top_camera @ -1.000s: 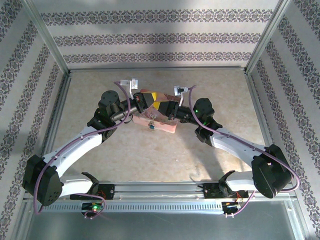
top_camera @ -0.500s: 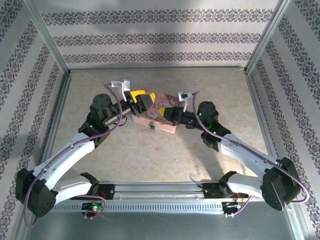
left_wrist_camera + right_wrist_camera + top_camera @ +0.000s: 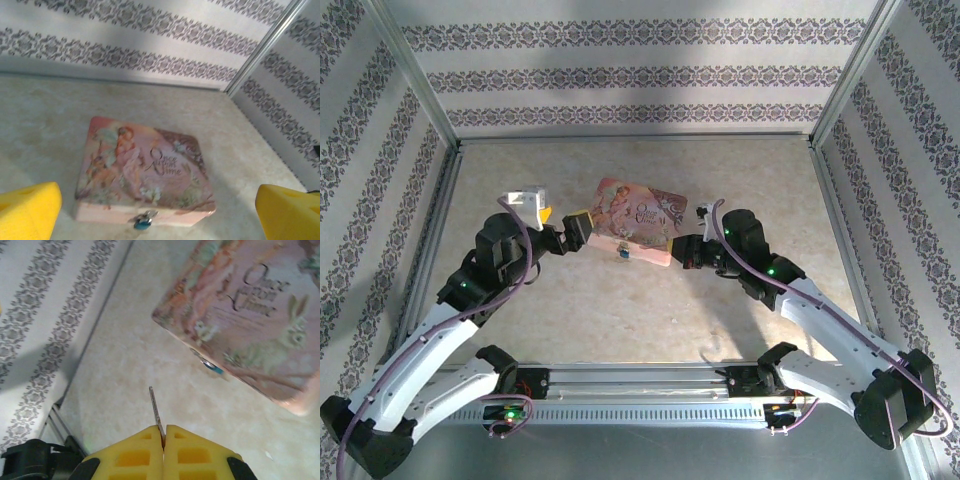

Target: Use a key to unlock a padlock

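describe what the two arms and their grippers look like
The left arm and right arm have white links with bulky black joints. A purple cable runs along each arm, and small green lights glow on the joints. The left gripper and right gripper carry blocky yellow pads with rectangular recesses.

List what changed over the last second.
Both arms drew back off the tin: the left hand went left and is now open; the right hand went right, shut on the key. The lid is now uncovered. The tin and padlock stayed put.
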Available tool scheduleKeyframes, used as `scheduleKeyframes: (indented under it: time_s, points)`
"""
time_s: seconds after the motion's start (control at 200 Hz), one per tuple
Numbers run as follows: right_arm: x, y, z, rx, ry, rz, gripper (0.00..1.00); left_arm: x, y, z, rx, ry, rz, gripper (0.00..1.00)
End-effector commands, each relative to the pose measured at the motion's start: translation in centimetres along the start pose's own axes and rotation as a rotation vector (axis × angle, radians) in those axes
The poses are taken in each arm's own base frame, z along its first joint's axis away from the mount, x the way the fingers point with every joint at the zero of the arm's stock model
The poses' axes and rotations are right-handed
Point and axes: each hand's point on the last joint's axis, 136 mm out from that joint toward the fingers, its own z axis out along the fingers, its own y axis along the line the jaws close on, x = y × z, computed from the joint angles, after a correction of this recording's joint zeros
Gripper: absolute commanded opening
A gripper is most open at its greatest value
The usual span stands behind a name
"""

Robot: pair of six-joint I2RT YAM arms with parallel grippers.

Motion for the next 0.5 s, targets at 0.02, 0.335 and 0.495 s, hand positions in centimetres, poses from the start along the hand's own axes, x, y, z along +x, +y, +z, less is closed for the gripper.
scheduleKeyframes:
  time_s: [0.02, 0.335, 0.495]
  points:
    - [0.2, -0.3, -0.7, 0.039, 0.029, -0.001, 0.01, 5.5, 2.3, 0.6, -0.070, 0.176, -0.043, 0.99]
    - [0.5, -0.2, 0.5, 0.024, 0.084, 0.017, 0.00, 8.8, 1.6, 1.8, -0.005, 0.264, -0.135, 0.99]
    - [-0.1, -0.1, 1.2, 0.026, 0.102, 0.002, 0.00, 9.6, 1.6, 2.0, -0.002, 0.293, -0.157, 0.99]
